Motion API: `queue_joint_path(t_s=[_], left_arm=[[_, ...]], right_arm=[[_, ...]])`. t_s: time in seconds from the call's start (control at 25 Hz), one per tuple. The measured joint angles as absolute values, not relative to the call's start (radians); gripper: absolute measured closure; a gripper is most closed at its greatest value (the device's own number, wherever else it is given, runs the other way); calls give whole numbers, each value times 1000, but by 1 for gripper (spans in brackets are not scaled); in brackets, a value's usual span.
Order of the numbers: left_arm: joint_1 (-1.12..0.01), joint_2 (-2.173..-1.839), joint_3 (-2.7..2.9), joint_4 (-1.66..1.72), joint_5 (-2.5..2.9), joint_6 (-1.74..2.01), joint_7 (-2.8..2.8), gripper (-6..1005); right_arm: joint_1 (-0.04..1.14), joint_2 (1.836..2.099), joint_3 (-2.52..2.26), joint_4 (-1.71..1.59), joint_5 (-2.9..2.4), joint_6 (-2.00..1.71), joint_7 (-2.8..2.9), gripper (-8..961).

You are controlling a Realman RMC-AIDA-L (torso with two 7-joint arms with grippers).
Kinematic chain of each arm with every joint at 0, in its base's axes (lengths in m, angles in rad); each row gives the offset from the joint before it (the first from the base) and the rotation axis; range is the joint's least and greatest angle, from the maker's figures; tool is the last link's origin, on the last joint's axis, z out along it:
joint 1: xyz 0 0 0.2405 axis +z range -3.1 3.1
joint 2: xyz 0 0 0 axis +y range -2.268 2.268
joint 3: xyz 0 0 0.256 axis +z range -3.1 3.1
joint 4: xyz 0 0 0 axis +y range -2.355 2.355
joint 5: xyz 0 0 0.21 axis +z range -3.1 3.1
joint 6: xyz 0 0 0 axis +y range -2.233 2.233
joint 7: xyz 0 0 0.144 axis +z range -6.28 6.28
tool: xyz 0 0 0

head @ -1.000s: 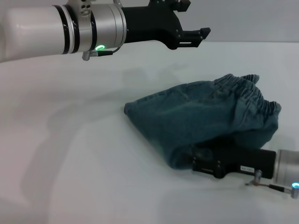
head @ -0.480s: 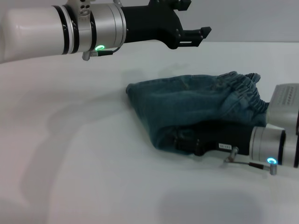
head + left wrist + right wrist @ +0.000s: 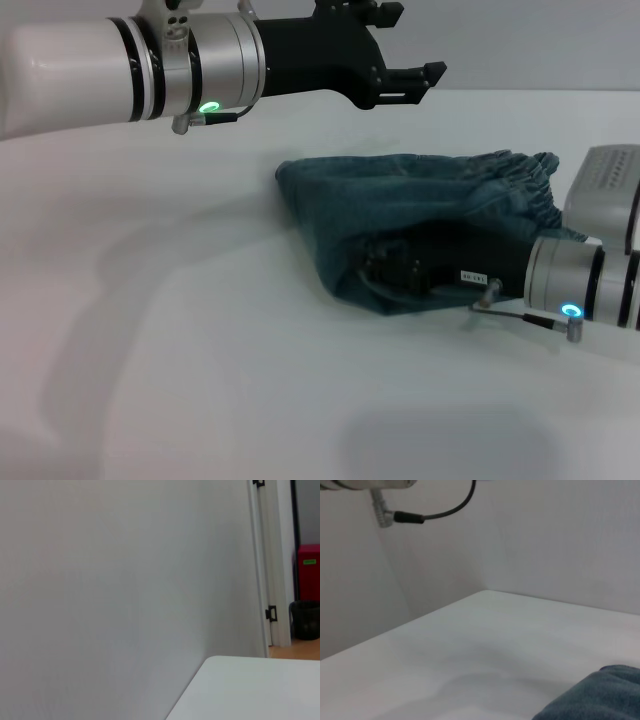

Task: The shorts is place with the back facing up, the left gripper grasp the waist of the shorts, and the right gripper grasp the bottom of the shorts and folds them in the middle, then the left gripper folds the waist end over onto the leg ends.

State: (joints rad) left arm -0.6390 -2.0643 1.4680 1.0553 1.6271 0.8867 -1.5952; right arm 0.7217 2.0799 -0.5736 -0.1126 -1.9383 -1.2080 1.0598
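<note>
Shorts (image 3: 420, 215) lie bunched toward the counter's (image 3: 200, 350) far right edge, the right gripper (image 3: 385, 275) tucked under the near fold with jaws hidden, undeterminable, while the left gripper (image 3: 415, 82) hangs above, jaws parted, holding nothing.

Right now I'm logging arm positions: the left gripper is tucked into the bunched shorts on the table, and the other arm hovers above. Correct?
No, swap the arms. The head view shows the right gripper tucked into the bunched shorts on the table; the left gripper hovers above.

White table (image 3: 250, 690), grey wall (image 3: 100, 580), black bin (image 3: 308, 570)
</note>
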Motion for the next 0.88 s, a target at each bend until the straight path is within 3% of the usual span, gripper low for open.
queue_joint_path(t_s=[0.48,0.88], left_arm=[[-629,-2064,1458,1055,1627,881,-1593,202],[-557,-2064,1442,1070,1466,762,-1517,202]], right_arm=[[743,2078,-615,-105,-1947,-1220,1062,386],[520,2074,-651,-285,-1909,-1622,1049,386]])
